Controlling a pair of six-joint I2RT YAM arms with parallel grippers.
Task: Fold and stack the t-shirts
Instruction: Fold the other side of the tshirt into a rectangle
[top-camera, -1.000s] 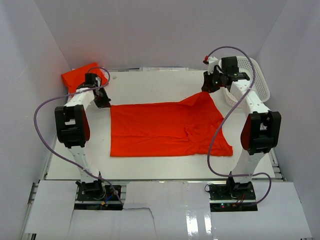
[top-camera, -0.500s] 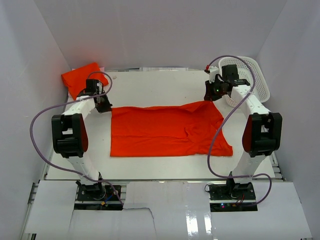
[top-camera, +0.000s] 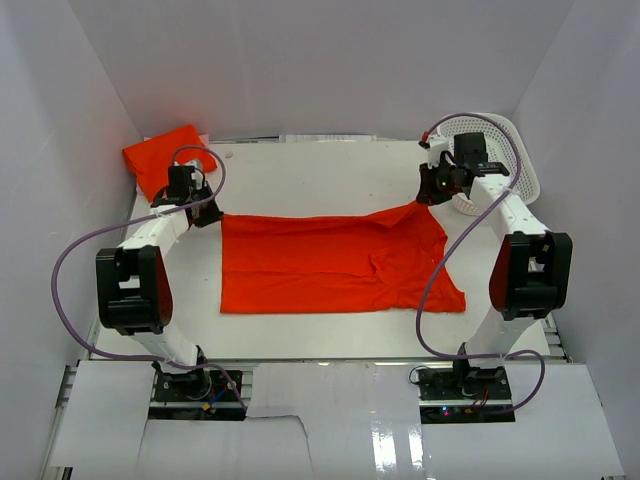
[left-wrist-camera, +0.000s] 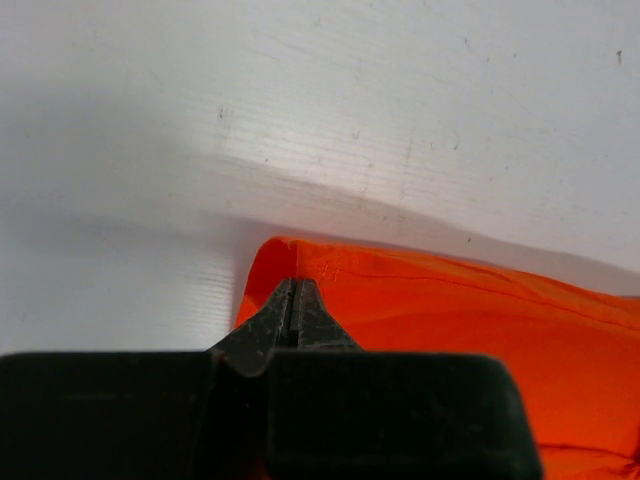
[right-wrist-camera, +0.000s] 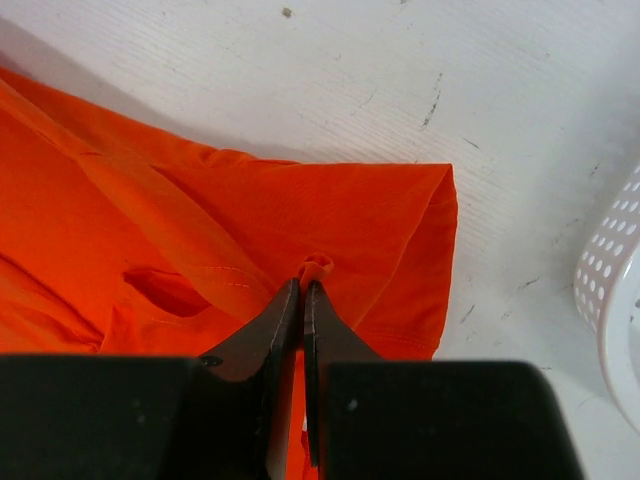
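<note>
T-shirt (top-camera: 335, 262) flat, long axis left-right

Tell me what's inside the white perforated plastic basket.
No garment shows in the white perforated plastic basket, only its bare white wall. The right arm covers its near part, so what lies there cannot be seen.

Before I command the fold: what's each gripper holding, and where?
Both hold the spread t-shirt: left gripper pinches its far left corner, right gripper the cloth near its far right corner.

Bright, even light — soft shadow across the table (left-wrist-camera: 120, 190); wrist-view foregrounds perhaps slightly blurred.
</note>
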